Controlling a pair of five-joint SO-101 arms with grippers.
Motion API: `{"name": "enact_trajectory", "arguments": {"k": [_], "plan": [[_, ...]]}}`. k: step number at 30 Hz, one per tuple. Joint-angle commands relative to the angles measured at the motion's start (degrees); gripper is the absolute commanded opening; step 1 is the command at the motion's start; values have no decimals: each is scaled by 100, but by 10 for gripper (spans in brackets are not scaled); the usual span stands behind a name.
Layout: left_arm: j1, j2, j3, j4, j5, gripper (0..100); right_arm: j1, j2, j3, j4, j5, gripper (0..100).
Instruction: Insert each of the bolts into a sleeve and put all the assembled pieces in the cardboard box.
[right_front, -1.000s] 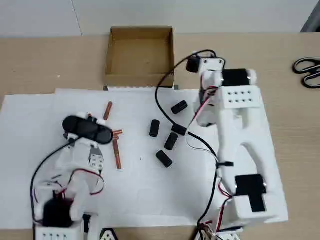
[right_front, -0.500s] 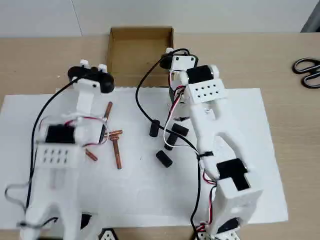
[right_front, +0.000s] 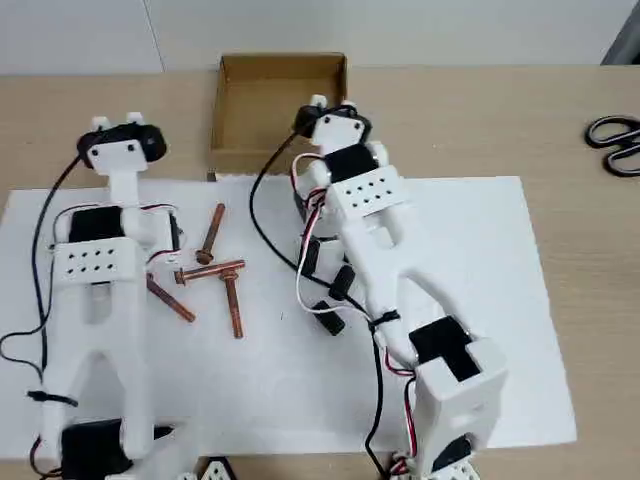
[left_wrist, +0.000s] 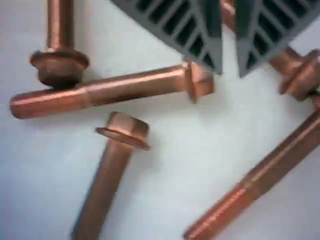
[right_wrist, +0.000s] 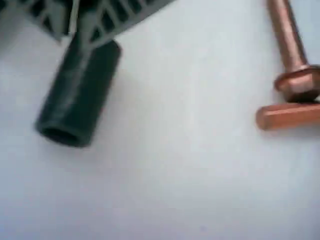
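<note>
Several copper bolts (right_front: 210, 271) lie in a loose cluster on the left half of the white paper, close up as bolts (left_wrist: 107, 92) in the left wrist view. My left gripper (left_wrist: 227, 62) hangs just above one bolt's head, its ribbed grey fingers (left_wrist: 192, 30) close together with nothing between them. Black sleeves (right_front: 310, 256) lie at the paper's middle, partly under the right arm (right_front: 365, 195). My right gripper (right_wrist: 75, 22) is shut right over the end of one lying sleeve (right_wrist: 77, 95). The cardboard box (right_front: 280, 100) stands at the back and holds nothing.
The white paper sheet (right_front: 480, 300) covers most of the wooden table. Scissors (right_front: 615, 145) lie at the far right edge. Cables loop off both arms over the paper. The left arm (right_front: 100, 260) spans the left side.
The left arm has unfolded from a low pose and stretched out over the paper. The left one now stands over the bolts, and the right one has swung left over the sleeves.
</note>
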Motion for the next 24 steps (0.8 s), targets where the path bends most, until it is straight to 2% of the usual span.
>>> {"name": "enact_trajectory", "arguments": {"k": [1,8,15,24], "plan": [[-246,0,-251,0,53,7,-92,-48,-246,-75,-273,20],[-703,18,-242,0,53,7,-207,-40,-220,-84,-527,227],[-976,26,-233,9,53,7,-233,330,-246,-101,-527,234],[-1512,9,110,-167,9,7,-620,664,-255,-708,-527,233]]}}
